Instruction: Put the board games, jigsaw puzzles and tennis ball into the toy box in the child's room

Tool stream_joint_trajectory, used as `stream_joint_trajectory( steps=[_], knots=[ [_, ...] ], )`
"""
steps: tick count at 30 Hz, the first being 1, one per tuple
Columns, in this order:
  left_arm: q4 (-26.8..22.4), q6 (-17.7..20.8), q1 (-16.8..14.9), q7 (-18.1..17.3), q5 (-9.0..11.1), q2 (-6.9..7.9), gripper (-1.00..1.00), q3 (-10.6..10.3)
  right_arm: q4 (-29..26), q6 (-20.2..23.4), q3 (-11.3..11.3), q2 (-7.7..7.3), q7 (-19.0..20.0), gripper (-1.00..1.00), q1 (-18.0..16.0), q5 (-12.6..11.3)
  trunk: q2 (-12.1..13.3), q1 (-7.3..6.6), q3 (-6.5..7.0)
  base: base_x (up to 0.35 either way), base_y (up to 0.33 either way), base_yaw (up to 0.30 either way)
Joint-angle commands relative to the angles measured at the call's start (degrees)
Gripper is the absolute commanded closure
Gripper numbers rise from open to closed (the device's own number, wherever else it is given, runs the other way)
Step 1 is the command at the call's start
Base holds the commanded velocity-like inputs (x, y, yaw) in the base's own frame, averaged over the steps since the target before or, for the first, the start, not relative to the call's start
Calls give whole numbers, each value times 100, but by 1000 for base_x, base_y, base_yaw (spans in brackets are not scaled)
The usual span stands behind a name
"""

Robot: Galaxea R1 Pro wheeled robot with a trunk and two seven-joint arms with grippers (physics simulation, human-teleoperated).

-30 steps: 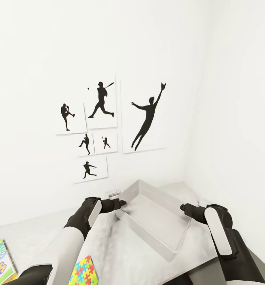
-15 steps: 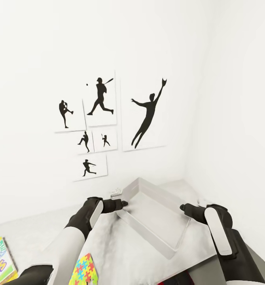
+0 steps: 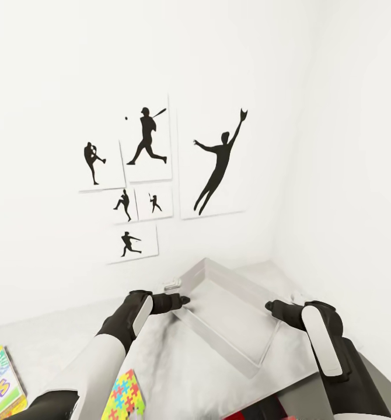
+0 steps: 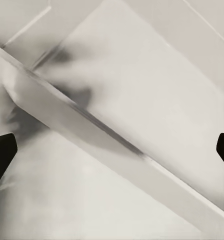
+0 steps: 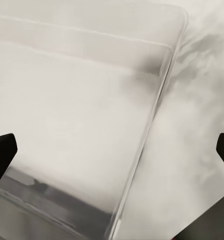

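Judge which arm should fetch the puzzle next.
Left, probably. The puzzle lies beside the left arm, near the table's front edge. The right gripper hovers across the toy box, farther away.

Two plain white walls (image 3: 55, 70) meet at a corner. Left of this corner hang black sports-silhouette pictures (image 3: 160, 181), evenly lit.
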Motion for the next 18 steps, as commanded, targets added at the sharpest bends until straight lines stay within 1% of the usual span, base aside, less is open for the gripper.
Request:
stream_joint_trajectory(
  steps=[1,3,4,11,18],
  knots=[
    [-4,43,-1,-44,34,-7,-100,36,-4,13,1,-2,-55,-100,-2,-62,-5,2,-13,0,0,0],
    [-4,43,-1,-155,34,-7,-100,36,-4,14,1,-2,-55,-100,-2,-61,-5,2,-31,0,0,0],
    [-4,44,-1,-302,34,-7,-100,35,-4,11,1,-2,-55,-100,-2,-64,-5,2,-41,0,0,0],
    [-4,58,-1,-892,28,-7,-100,28,-4,8,5,-2,-55,-100,-2,-67,-5,2,-106,0,0,0],
    [-4,66,-1,-1055,32,-7,-100,26,-4,9,9,-2,-55,-100,-2,-69,-5,2,-172,0,0,0]
  ],
)
